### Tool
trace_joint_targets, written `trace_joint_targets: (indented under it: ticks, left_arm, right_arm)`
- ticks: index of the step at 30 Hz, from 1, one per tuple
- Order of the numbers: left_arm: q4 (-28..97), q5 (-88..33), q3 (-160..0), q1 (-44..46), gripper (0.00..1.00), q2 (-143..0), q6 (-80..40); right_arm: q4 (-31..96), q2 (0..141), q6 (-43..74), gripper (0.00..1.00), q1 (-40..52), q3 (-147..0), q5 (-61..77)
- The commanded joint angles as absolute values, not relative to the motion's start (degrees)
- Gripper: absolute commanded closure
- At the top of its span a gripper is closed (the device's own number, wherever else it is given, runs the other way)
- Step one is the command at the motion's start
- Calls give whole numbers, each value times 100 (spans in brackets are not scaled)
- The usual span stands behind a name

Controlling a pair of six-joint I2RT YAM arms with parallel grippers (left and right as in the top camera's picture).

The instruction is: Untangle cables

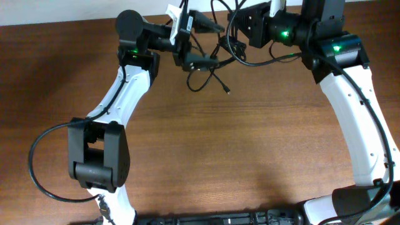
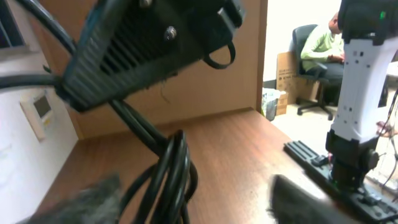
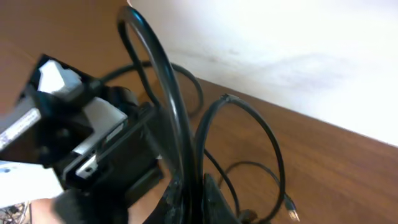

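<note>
The cables (image 1: 206, 78) are thin black cords looped at the far middle of the table, and one small plug end (image 1: 228, 92) hangs above the wood. My right gripper (image 1: 236, 40) is shut on a strand of the cables (image 3: 171, 118), which rises in a tall loop from its fingers (image 3: 194, 198). My left gripper (image 1: 214, 45) is open, and a bundle of the cables (image 2: 174, 174) hangs between its two spread fingers (image 2: 193, 208). The two grippers face each other closely, raised above the table.
The table (image 1: 219, 144) is brown wood, with a white wall along its far edge (image 3: 280, 56). The right arm's white base (image 2: 364, 93) and a black rail (image 2: 323, 168) stand at the table's near side. A person sits in a chair (image 2: 320, 56) beyond the table.
</note>
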State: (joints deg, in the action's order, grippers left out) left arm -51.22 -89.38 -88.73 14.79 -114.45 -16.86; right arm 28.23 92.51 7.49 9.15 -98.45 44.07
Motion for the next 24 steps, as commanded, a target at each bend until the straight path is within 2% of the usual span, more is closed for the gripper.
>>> trace_joint_targets:
  ticks: [1, 4, 6, 8, 9, 11, 13, 16, 17, 18, 20, 22, 23, 24]
  left_arm:
    - [-5137, -9006, -8914, 1625, 41, -11369, -1636]
    - [-5144, -9002, -8914, 1741, 42, -11369, -1636]
    - [-5159, -8971, -8914, 1765, 52, -11369, -1636]
    - [-5159, -8962, -8914, 1765, 56, -11369, -1636]
    - [-5157, -8962, -8914, 1767, 60, -11369, -1636]
    - [-5159, -8962, -8914, 1791, 74, -11369, -1636]
    - [-5159, -8908, -8914, 1811, 100, -11369, -1638]
    - [-5170, -8812, -8914, 1811, 100, -11367, -1651]
    - [-5205, -8667, -8914, 1793, 100, -11367, -1822]
    - [-5207, -8473, -8914, 1765, 100, -11367, -2021]
    - [-5203, -7911, -8914, 1632, 100, -11367, -2681]
    - [-5203, -7365, -8914, 1452, 100, -11367, -3500]
    - [-5203, -7181, -8914, 1367, 100, -11367, -3793]
    - [-5201, -7050, -8914, 1317, 100, -11367, -3977]
  right_arm:
    - [2598, 9120, 989, 96, 937, -9896, 4764]
    - [2567, 9120, 996, 96, 934, -9896, 4764]
    - [2567, 9120, 998, 96, 937, -9896, 4792]
    - [2565, 9120, 1033, 96, 937, -9896, 4823]
    - [2565, 9120, 1063, 96, 937, -9896, 4827]
    - [2565, 9120, 1098, 96, 934, -9896, 4827]
    - [2569, 9120, 1096, 96, 934, -9896, 4823]
    - [2624, 9120, 1017, 96, 921, -9896, 4587]
    - [2689, 9120, 899, 91, 897, -9896, 4431]
    - [2773, 9120, 810, 82, 856, -9896, 4233]
    - [3011, 9122, 729, 44, 698, -9896, 3778]
    - [3249, 9122, 729, 21, 478, -9896, 3553]
    - [3369, 9122, 725, 12, 362, -9896, 3555]
    - [3472, 9120, 602, 10, 279, -9896, 3601]
